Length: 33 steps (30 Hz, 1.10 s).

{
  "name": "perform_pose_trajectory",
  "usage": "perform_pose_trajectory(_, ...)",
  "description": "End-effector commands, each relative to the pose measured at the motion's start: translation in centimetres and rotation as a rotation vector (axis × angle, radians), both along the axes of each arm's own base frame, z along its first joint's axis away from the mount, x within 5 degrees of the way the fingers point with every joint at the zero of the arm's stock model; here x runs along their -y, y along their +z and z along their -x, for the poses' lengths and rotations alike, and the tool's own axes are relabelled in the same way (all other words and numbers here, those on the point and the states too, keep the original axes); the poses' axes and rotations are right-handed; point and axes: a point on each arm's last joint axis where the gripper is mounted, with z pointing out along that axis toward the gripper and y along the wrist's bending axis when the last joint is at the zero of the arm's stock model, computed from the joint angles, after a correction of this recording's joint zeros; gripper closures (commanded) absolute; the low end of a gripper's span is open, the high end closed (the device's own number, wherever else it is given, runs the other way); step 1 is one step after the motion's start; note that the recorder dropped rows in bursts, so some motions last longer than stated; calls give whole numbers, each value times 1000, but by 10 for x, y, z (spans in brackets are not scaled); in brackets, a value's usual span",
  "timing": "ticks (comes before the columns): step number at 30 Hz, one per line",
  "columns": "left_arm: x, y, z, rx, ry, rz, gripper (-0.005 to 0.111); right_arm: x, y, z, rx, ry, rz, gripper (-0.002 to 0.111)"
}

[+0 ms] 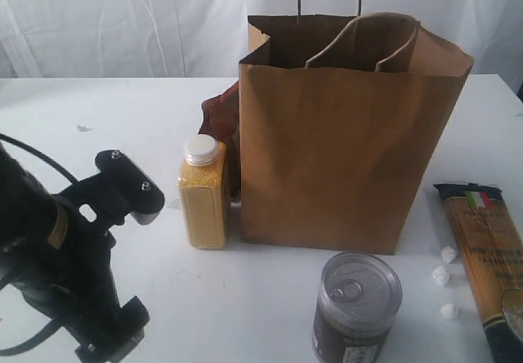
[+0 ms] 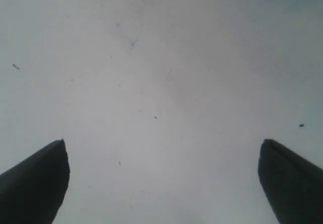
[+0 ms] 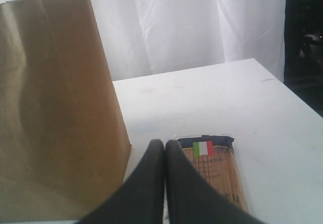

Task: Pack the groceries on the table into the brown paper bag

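Groceries lie on the bench (image 1: 122, 101) around the upright brown paper bag (image 1: 351, 150), which stands about mid-bench with its mouth open. What is already inside cannot be seen.

The yellow-grain bottle with white cap (image 1: 203, 199) stands upright just beside the bag's left side. A reddish-brown pouch (image 1: 219, 114) is tucked behind it against the same side. The pull-tab can (image 1: 357, 306) stands upright towards the edge nearest the exterior camera, apart from the bag. The long spaghetti packet (image 1: 489, 257) lies flat along the right edge, with a few small white bits (image 1: 441, 275) between it and the can.

The left hand (image 2: 161, 151) is spread wide and empty over bare bench, towards the near left corner. The right hand (image 3: 165, 148) has its fingers pressed together, holding nothing, well above the bench in front of the bag's right side with the spaghetti packet just beyond its tips.

The step looks like the reach for another item, most likely the bottle, the closest thing to the spread left hand. That move calls for bringing the fingers either side of the bottle's body without nudging the bag, closing firmly, then lifting high enough to clear the rim. One cord handle droops into the mouth and could snag the bottle on the way down.
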Motion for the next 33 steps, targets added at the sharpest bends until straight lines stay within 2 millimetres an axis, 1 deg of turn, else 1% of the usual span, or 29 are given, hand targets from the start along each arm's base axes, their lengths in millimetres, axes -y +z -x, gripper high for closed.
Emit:
perform_pose_trajectory(1,2,-14,3,26,46,93,2,0,1,0,7,3,-5,108)
perform_pose_trajectory(4,2,-18,3,37,79,132,2,0,1,0,7,3,-5,108)
perform_pose_trajectory(6,4,-18,2,49,94,158,2,0,1,0,7,3,-5,108)
perform_pose_trajectory(19,16,-9,-7,147,110,327,2,0,1,0,7,3,-5,108)
perform_pose_trajectory(25,25,-1,-13,225,104,454,2,0,1,0,7,3,-5,108)
perform_pose_trajectory(29,27,1,-14,241,102,480,2,0,1,0,7,3,-5,108)
perform_pose_trajectory(31,27,1,-14,241,102,480,4,0,1,0,7,3,-5,108)
perform_pose_trajectory(33,27,1,-14,241,102,480,14,0,1,0,7,3,-5,108)
